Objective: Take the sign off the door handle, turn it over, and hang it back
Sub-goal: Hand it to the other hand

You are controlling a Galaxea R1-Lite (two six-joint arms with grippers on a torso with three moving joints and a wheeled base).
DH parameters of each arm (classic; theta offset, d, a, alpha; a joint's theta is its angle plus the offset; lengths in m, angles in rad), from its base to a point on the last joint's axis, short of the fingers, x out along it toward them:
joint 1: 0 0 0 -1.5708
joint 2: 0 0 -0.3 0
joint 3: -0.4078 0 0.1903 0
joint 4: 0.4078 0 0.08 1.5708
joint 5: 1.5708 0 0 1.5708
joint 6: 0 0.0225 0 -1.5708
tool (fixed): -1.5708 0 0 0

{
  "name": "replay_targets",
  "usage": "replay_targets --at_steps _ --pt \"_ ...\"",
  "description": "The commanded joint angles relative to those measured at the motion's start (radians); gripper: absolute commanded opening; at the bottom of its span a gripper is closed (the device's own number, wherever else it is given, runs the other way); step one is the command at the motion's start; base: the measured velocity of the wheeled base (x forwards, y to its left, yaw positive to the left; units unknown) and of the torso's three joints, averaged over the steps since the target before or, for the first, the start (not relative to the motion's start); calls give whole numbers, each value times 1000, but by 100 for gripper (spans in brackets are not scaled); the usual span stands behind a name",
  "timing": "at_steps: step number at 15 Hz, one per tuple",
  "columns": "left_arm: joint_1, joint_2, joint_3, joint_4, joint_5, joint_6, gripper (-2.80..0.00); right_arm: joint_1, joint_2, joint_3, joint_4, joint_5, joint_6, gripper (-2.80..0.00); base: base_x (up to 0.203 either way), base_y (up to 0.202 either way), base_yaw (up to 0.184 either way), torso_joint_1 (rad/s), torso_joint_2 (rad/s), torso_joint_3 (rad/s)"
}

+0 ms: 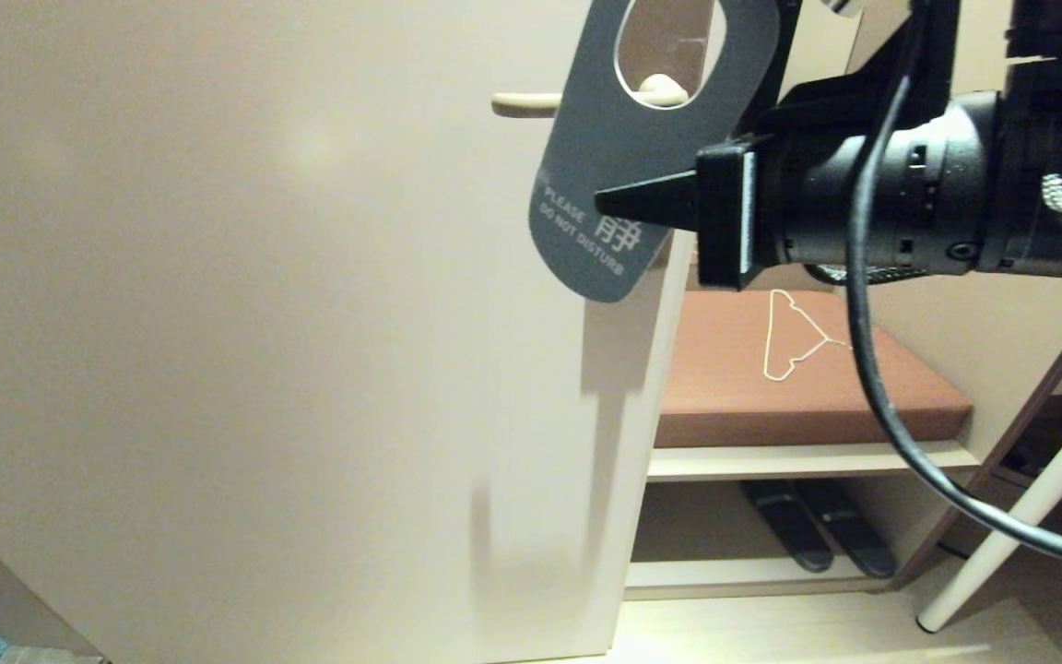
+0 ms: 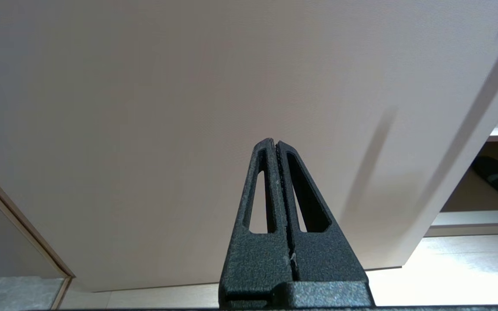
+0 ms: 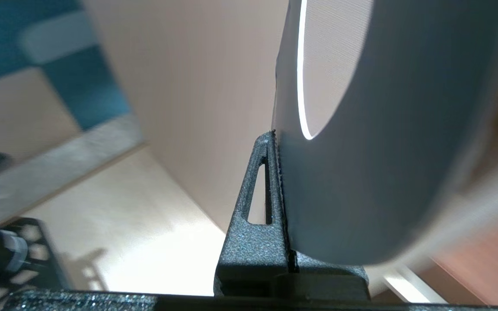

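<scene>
Beige door (image 1: 264,323): one door handle (image 1: 531,103); right gripper (image 1: 609,200) fingers pinch one sign (image 1: 586,166); left gripper (image 2: 276,144) fingers closed, empty.

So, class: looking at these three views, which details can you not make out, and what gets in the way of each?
- Head view: the sign's top is cut by the frame edge; its back face is turned away.
- Head view: the sign covers the middle of the door handle.
- Right wrist view: the sign hides one finger of the right gripper.
- Head view: the left gripper is out of frame.
</scene>
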Motion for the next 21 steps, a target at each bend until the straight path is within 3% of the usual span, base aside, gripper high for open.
replay_targets --at_steps 1,5,12,18,21 --pt "0 1 0 0 -1 0 -280 -49 -89 62 6 0 -9 -280 0 0 0 0 0 0" --pt "0 1 0 0 1 -1 -280 -255 -224 188 47 1 -51 -280 0 0 0 0 0 0" --pt "0 1 0 0 1 0 -280 -603 -417 415 42 10 -54 -280 0 0 0 0 0 0" --pt "0 1 0 0 1 -1 -280 -769 -675 791 -43 72 -52 -280 0 0 0 0 0 0" --pt "0 1 0 0 1 0 -280 -813 -847 976 -71 90 -47 -280 0 0 0 0 0 0"
